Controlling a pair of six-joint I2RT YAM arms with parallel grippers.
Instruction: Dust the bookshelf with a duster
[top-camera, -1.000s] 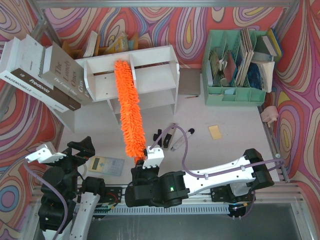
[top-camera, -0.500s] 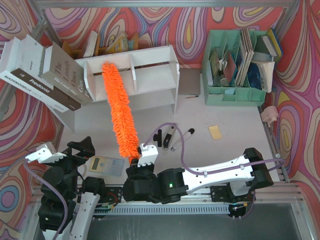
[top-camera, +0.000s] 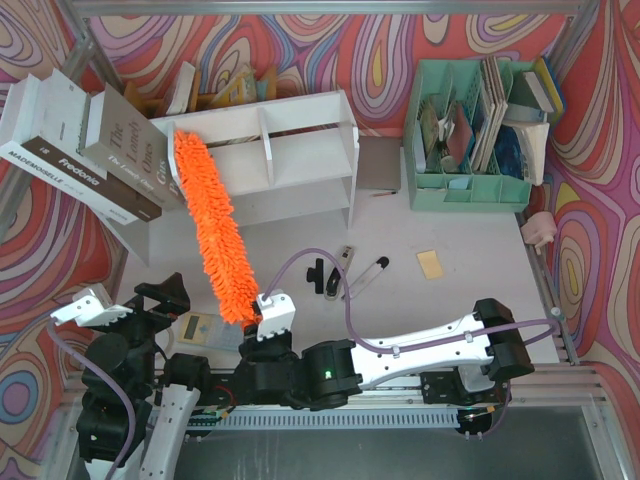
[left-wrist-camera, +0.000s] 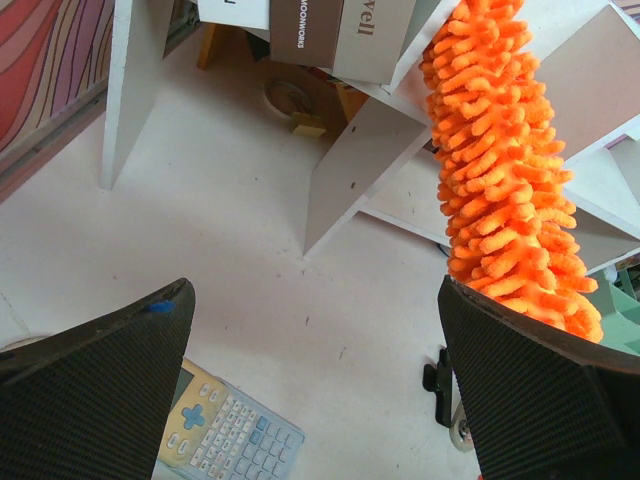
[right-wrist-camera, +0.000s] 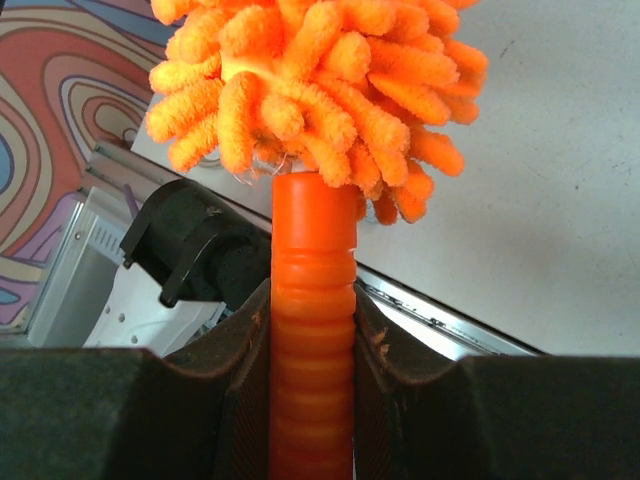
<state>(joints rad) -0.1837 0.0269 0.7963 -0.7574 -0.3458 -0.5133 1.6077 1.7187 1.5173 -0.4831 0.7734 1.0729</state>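
The white bookshelf lies at the back of the table. The fluffy orange duster slants from the shelf's left end down to my right gripper. In the right wrist view that gripper is shut on the ribbed orange handle, below the duster's head. My left gripper hovers at the near left, apart from the duster. In its wrist view it stands open and empty over the table. There the duster hangs at the right, in front of the bookshelf's panels.
Big books lean against the shelf's left end. A mint-green organiser stands at the back right. A calculator lies under the duster's lower end, with pens and a yellow note mid-table.
The duster's tip has swept left along the shelf's top from near the middle divider to the left end. The right gripper has shifted left with it. The left arm has not moved.
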